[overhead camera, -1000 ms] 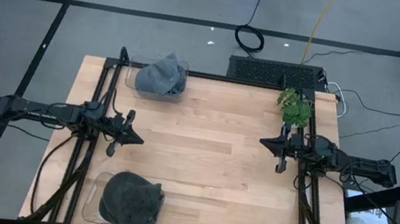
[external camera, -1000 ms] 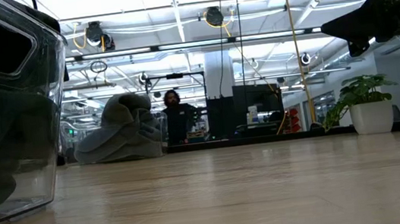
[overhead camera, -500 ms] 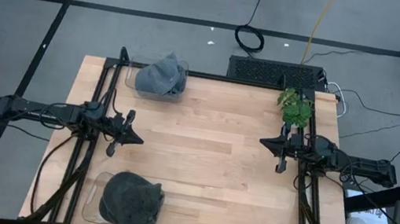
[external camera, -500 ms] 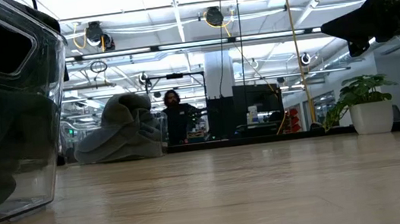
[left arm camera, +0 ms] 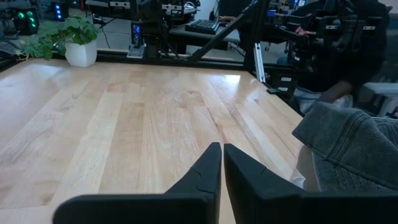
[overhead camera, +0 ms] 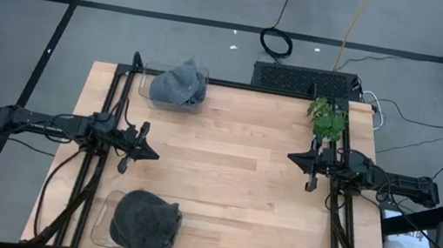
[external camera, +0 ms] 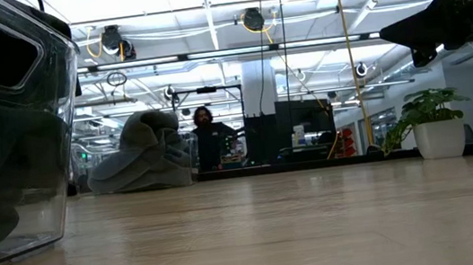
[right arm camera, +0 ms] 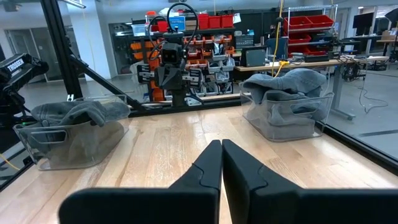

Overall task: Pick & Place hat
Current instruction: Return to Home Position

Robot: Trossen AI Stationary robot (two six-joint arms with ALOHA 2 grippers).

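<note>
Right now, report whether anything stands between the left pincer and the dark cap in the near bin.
Nothing visible does. Only bare table lies between the shut left pincer and the transparent bin. The dark cap fills the bin, uncovered, with nothing on top.

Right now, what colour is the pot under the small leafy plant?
White: the small round pot shows best in the left wrist view.

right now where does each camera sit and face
High: overhead, facing down on table; left arm, right arm show.
Low: table level, past near transparent bin toward potted plant; right arm above.
Left wrist: faces across table; shut left end effector shows.
Right wrist: faces left arm; shut right end effector shows.
Low, left wrist share potted plant.
</note>
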